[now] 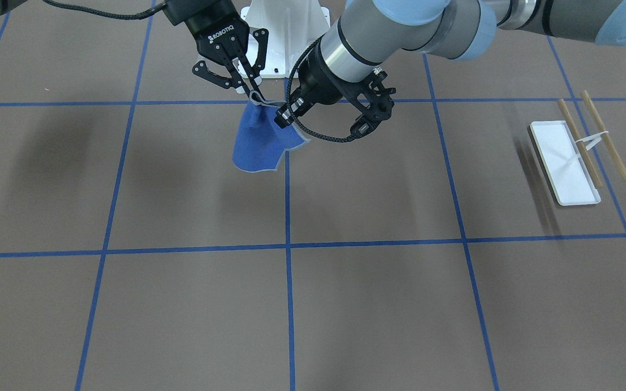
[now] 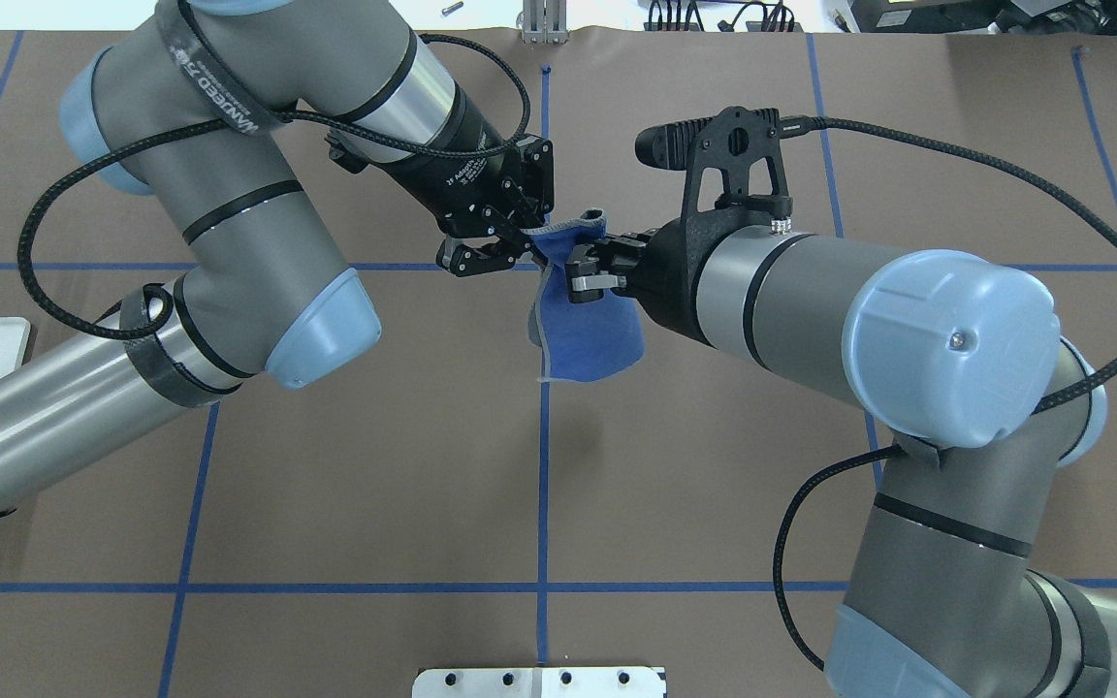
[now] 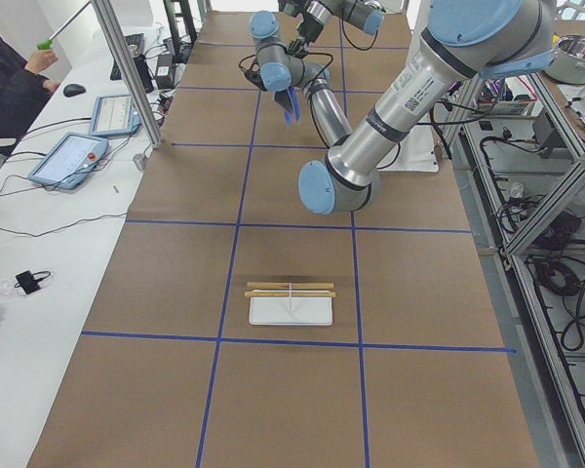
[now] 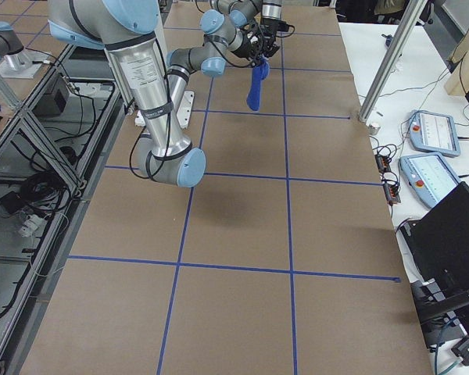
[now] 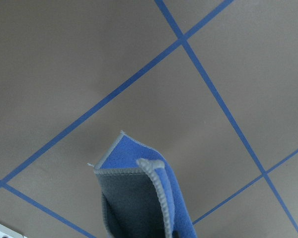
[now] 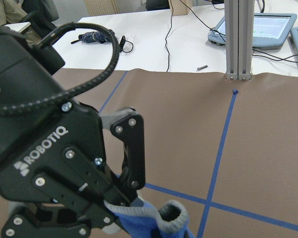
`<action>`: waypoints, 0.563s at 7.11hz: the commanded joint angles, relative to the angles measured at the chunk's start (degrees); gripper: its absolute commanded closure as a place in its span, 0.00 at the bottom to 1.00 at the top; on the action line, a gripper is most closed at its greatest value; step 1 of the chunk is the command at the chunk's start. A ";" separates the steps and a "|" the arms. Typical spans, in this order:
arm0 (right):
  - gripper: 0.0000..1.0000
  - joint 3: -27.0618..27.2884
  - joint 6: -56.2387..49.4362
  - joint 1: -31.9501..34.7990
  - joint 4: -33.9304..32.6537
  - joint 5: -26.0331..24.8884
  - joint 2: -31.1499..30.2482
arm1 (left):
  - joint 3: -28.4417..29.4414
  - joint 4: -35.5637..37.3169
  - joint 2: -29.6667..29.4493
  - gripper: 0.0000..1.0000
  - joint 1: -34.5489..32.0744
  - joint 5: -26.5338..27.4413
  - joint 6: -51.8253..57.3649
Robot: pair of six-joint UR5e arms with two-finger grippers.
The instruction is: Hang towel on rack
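Towel point(image 1: 258, 146): held up over the table's middle on the robot's side, bunched at the top and hanging in a loose fold. It appears to be off the table.

- Right gripper point(image 1: 251, 93): opening to let go of the grey-stitched top edge.
- Left gripper point(image 1: 285, 115): just beside it, closed on that edge. The two grippers nearly touch.
- Handling (judged): light, limp, with no stiffness of its own. It will drape over whatever it meets, and it may slide off a smooth rod if the weight falls unevenly.
- Where to hold (judged): two points well apart along one edge, so the cloth spreads. The grippers are too close for that.
- Rack point(image 1: 563, 163): well apart, at the table's end on the robot's left. Its rods point(image 1: 606, 137) run parallel above a white tray. It looks slight, and likely to shift if bumped.
- Table point(image 1: 373, 304): flat, matte brown, gridded with blue tape lines point(image 1: 288, 304).
- Pedestal point(image 1: 286, 32): white, behind the grippers.
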 commanded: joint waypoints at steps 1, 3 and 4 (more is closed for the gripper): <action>0.00 1.36 0.13 1.71 -0.46 2.45 -0.95 | -0.89 0.16 1.94 1.00 -6.22 -7.80 0.74; 0.00 1.10 -0.49 9.24 -0.55 12.34 -3.22 | -7.54 0.16 9.55 1.00 -10.20 -10.06 5.90; 0.00 0.40 -4.41 14.85 -0.81 19.36 -4.98 | -10.01 0.16 13.25 1.00 -12.56 -12.15 9.42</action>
